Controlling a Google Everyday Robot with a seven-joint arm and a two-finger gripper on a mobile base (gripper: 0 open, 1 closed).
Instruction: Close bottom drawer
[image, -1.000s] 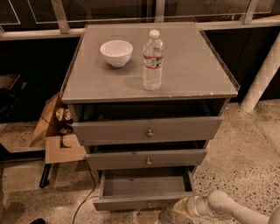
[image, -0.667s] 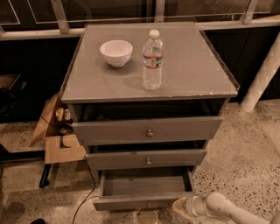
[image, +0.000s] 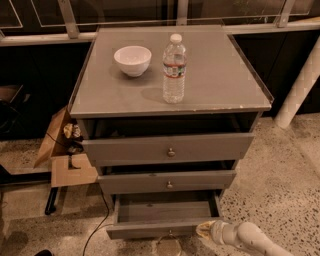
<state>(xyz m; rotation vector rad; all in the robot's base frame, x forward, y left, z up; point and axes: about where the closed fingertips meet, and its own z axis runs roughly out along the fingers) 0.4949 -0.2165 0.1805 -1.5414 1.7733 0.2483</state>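
The grey cabinet (image: 170, 95) has three drawers. The bottom drawer (image: 160, 229) is pulled well out; its inside shows empty and its slim front panel has a small round knob (image: 170, 233) at centre. My gripper (image: 204, 229) reaches in from the lower right on a white arm (image: 250, 239). It sits at the right end of the bottom drawer's front panel, close to or touching it. The middle drawer (image: 167, 181) and top drawer (image: 170, 148) stick out a little.
A white bowl (image: 132, 60) and a clear water bottle (image: 174, 69) stand on the cabinet top. Cardboard boxes (image: 65, 160) and a black cable (image: 102, 215) lie on the floor to the left. A white pole (image: 300, 90) stands at the right. The floor is speckled.
My gripper has moved slightly left and up, closer to the right end of the bottom drawer's front. The drawer looks very slightly less open.
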